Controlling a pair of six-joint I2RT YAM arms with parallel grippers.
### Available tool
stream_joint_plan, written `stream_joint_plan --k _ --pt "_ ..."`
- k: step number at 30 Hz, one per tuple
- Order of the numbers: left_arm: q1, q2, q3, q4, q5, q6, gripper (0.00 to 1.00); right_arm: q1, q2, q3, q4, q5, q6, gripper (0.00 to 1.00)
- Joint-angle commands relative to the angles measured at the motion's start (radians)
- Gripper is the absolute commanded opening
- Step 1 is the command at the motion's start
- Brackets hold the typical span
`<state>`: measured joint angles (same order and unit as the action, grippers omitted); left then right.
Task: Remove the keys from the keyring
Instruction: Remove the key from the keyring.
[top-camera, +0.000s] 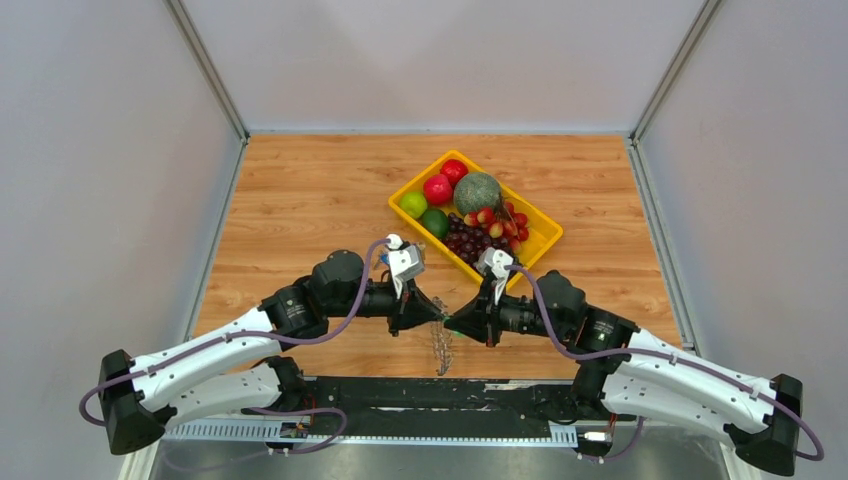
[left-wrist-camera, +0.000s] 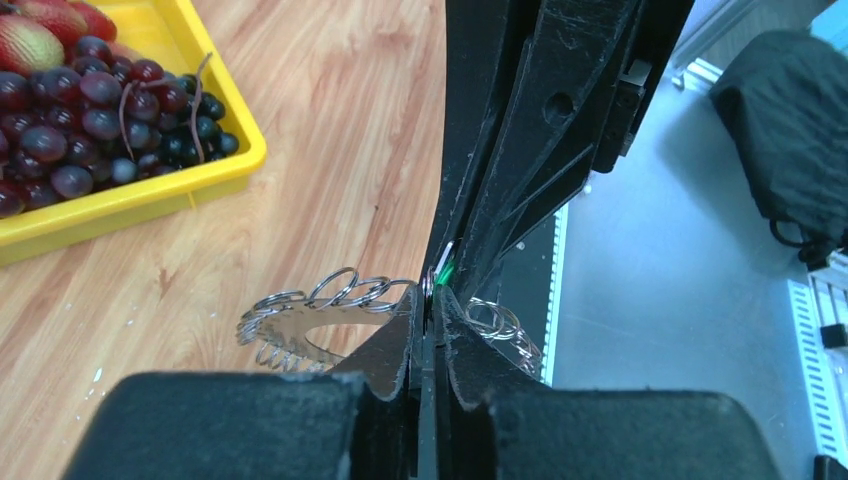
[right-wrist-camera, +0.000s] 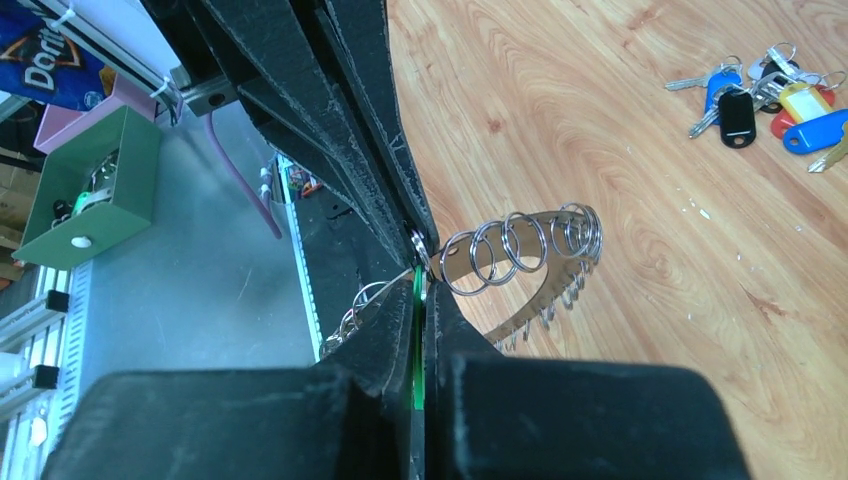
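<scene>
1. Wood-grain table (top-camera: 300, 200) fills the walled cell; a yellow tray (top-camera: 548, 238) of fruit sits slightly right of centre, just beyond the grippers.
2. Both arms reach inward and meet tip to tip at the middle, close to the table's near edge.
3. On the left gripper (left-wrist-camera: 428, 305) the fingers are pressed together, pinching the thin wire of the keyring (top-camera: 440, 348).
4. On the right gripper (right-wrist-camera: 420, 290) the fingers are pressed together from the opposite side, pinching the green tag (right-wrist-camera: 414, 315) on that ring, just beside the other pinch.
5. From those 2 pinch points the keyring hangs; seen from above, its long axis runs from the fingertips toward the near edge. Whether its low end touches the wood I cannot tell.
6. Small metal rings (right-wrist-camera: 545, 300) sit strung in 1 curved row, fanning outward, below and beside both grippers. Neither arm is nearer; my guess is that 1 grip must be freed to slide a key along the wire.
</scene>
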<state>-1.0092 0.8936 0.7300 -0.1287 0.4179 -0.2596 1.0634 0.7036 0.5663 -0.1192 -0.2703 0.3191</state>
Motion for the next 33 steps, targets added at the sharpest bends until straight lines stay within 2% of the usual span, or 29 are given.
stream_joint_plan --k 1,4,8,15,21,29,33 --pt "0.049 -0.063 -0.066 0.083 -0.013 -0.043 0.13 0.0 0.013 0.134 -0.066 0.008 0.066 0.0" --pt "0.069 -0.085 -0.089 0.114 -0.002 -0.06 0.31 0.001 0.031 0.171 -0.107 0.009 0.078 0.0" --pt "0.097 -0.106 -0.102 0.112 0.017 -0.066 0.46 0.001 0.04 0.207 -0.15 0.013 0.084 0.0" --pt "0.132 -0.15 -0.168 0.176 0.052 -0.072 0.51 0.001 0.055 0.262 -0.198 0.02 0.07 0.0" --pt "0.134 -0.183 -0.218 0.258 0.115 0.006 0.59 0.0 0.069 0.306 -0.226 0.013 0.061 0.0" --pt "0.134 -0.279 -0.314 0.447 0.214 0.154 0.59 0.0 0.103 0.342 -0.248 -0.007 0.061 0.0" --pt "0.134 -0.326 -0.354 0.516 0.219 0.208 0.59 0.001 0.122 0.355 -0.249 -0.013 0.061 0.0"
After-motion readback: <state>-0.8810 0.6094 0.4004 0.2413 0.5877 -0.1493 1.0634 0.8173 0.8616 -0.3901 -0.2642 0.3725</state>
